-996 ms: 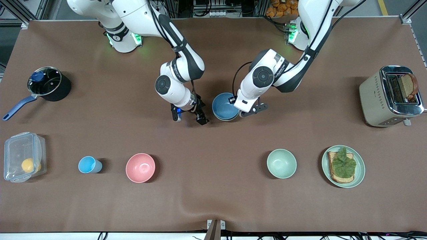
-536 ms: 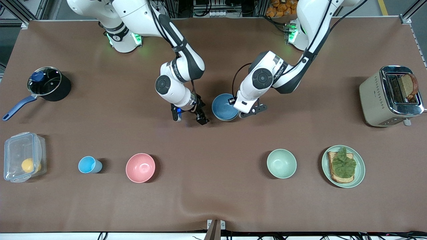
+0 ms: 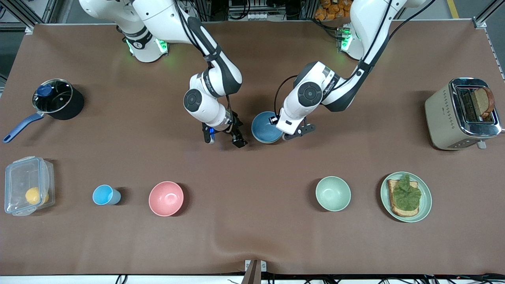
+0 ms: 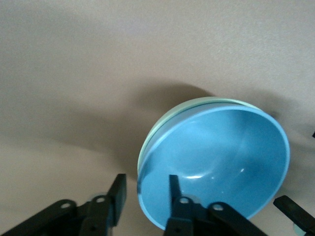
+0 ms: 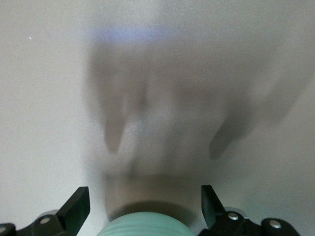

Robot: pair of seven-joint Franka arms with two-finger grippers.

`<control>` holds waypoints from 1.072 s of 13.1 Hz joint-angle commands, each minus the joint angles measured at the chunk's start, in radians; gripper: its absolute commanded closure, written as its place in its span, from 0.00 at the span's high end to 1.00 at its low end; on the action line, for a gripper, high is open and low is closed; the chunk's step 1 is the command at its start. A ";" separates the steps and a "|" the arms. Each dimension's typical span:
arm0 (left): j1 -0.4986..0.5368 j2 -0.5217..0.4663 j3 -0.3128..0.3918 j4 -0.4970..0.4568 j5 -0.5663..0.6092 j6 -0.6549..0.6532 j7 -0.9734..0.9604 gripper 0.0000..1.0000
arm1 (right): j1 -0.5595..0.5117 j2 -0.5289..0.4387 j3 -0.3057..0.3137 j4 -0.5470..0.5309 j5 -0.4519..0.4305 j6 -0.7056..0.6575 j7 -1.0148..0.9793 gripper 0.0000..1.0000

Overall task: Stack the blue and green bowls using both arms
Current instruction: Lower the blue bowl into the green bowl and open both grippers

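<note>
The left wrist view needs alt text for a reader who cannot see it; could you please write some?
A blue bowl sits nested inside a green bowl on the brown table, only the green rim showing. The left gripper has its jaws astride the stack's rim, one inside the blue bowl, one outside.

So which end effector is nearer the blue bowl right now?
Left. The left end effector straddles the rim of the blue bowl, which sits nested in the green bowl. The right end effector is open beside the stack, toward the right arm's end.

The brown table (image 3: 252,236) carries pot (image 3: 59,98), toaster (image 3: 461,114), plate (image 3: 426,197), cup (image 3: 105,195), pink bowl (image 3: 166,198).
</note>
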 commanded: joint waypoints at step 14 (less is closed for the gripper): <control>0.417 -0.372 0.013 0.428 -0.004 -0.713 0.285 1.00 | -0.009 -0.229 -0.318 -0.008 -0.386 -0.684 -0.182 1.00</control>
